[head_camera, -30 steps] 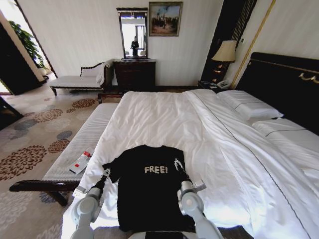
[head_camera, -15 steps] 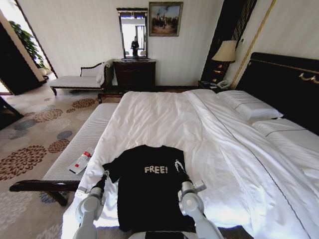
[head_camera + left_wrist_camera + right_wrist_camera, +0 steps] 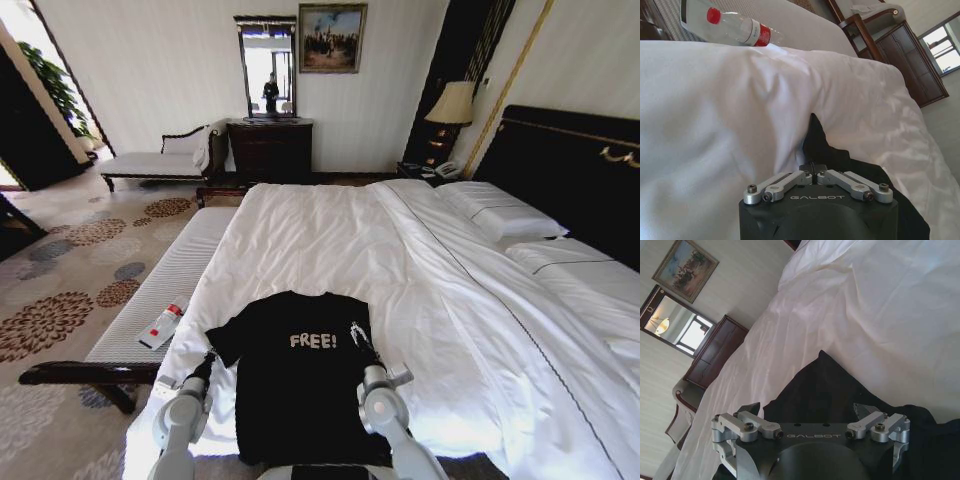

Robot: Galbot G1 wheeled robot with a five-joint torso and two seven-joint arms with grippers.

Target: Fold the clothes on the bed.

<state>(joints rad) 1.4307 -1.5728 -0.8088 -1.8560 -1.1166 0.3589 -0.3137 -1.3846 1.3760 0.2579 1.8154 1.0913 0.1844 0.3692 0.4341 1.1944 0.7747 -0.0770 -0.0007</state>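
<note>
Near the foot of the large bed with its white duvet, white pillows and tall dark headboard, the black short-sleeved T-shirt of soft cloth lies spread flat, its white "FREE!" lettering facing up and its collar toward the far end of the bed. Both arms reach in from the near edge of the head view. The left tool sits at the shirt's left sleeve, where the black cloth meets the white duvet; in the left wrist view this tool has its linkages drawn together with the sleeve's pointed edge just in front of it, so its fingers are closed, though whether any cloth is pinched between them cannot be told. The right tool rests over the shirt's right sleeve, and in the right wrist view it has its fingers spread wide apart, open above the dark fabric with the sleeve's corner ahead of it. Beside the bed on the robot's left, a clear plastic bottle with a red cap and red label lies on the long white-cushioned surface with dark wooden legs.
</note>
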